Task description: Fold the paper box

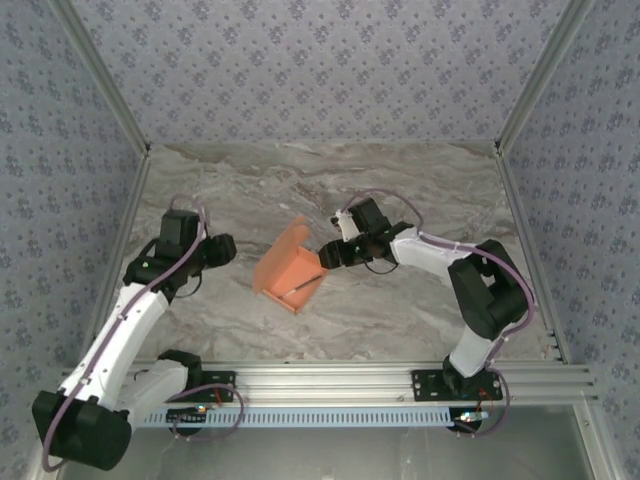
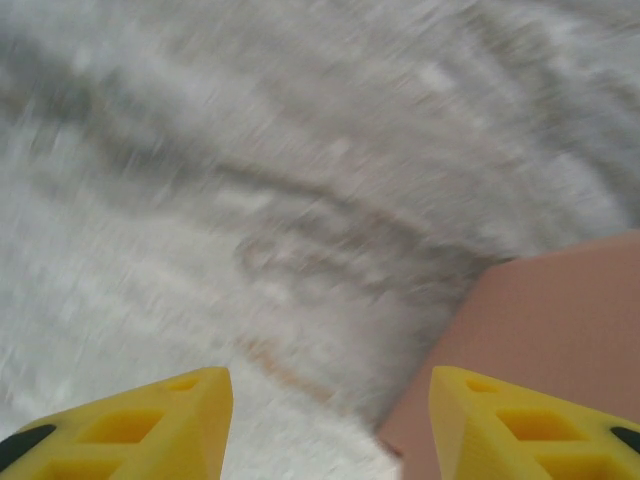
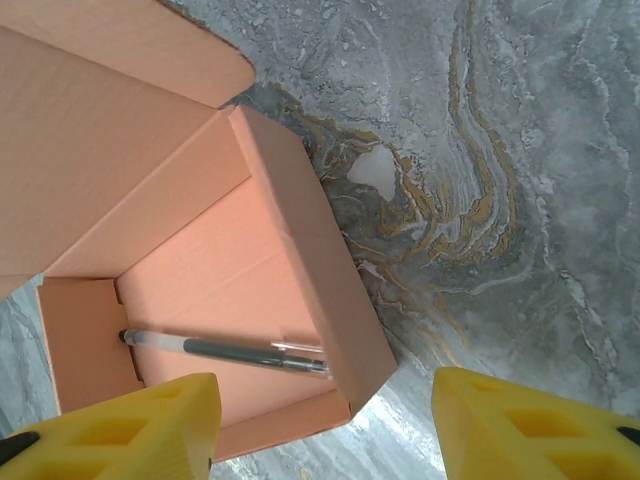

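Yellow right end effector [image 3: 325,430], creased salmon paper box [image 3: 230,270], slim pen [image 3: 225,350], marbled table [image 3: 500,200]

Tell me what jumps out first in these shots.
A salmon-orange paper box sits half-folded in the middle of the marble table, one flap raised. A pen lies inside it. The right pincer stands open at the box's right edge; the left pincer, also open, is off to its left.
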Controlling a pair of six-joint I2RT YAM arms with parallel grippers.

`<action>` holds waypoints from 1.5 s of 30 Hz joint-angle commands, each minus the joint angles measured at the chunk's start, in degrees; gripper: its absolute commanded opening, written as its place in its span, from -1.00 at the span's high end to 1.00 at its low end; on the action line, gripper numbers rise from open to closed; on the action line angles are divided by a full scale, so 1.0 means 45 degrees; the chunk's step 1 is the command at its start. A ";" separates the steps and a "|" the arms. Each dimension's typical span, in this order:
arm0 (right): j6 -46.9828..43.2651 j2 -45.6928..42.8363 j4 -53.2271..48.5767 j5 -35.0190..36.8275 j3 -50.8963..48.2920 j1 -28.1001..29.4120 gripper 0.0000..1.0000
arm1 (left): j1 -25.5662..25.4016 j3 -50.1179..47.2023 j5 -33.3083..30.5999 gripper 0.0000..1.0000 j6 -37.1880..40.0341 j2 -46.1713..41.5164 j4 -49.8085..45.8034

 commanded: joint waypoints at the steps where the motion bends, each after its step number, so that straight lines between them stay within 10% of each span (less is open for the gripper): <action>1: 0.0226 0.0331 0.0120 -0.0356 0.0602 0.0028 -0.19 | 0.0354 -0.1330 0.0614 -0.07 -0.1021 -0.0167 -0.0403; 16: 0.0120 0.0722 -0.0229 -0.0304 0.1107 -0.0197 -0.19 | -0.0409 -0.3917 0.2575 0.28 -0.2269 0.1445 0.2104; 45: -0.0191 0.0581 -0.1254 0.0258 0.1441 -0.0381 -0.19 | -0.1072 -0.3816 0.4618 0.33 -0.3097 0.4299 0.5976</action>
